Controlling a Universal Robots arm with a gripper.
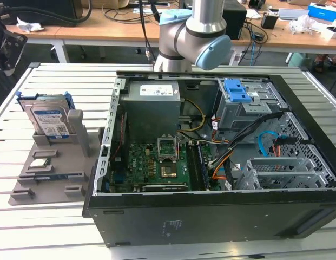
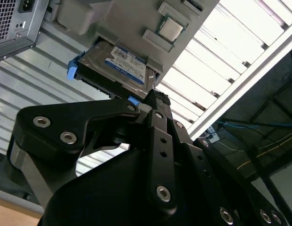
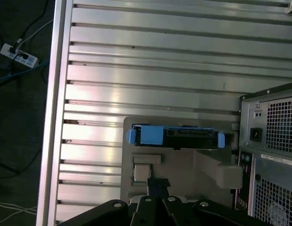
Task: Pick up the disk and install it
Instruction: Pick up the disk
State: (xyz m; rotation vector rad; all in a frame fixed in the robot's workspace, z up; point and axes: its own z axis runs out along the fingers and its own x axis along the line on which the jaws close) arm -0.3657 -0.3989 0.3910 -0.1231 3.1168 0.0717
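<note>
The disk (image 1: 48, 120) is a silver hard drive with a white-and-blue label in a bright blue frame. It stands on edge, leaning back, in a slot at the far end of a grey holder (image 1: 48, 176), at the exterior view's left. Both wrist views look down on it: label side (image 2: 127, 66) in the second, blue-framed top edge (image 3: 176, 135) in the first. My gripper (image 3: 157, 184) hangs well above the holder, its black fingers (image 2: 155, 101) together with nothing between them. It is apart from the disk.
An open black computer case (image 1: 211, 216) lies beside the holder, with a power supply (image 1: 151, 100), a motherboard (image 1: 157, 162) and a grey drive cage with a blue latch (image 1: 241, 92). A square processor chip (image 1: 40, 162) rests on the holder. The slatted metal table (image 3: 150, 61) ends near floor cables.
</note>
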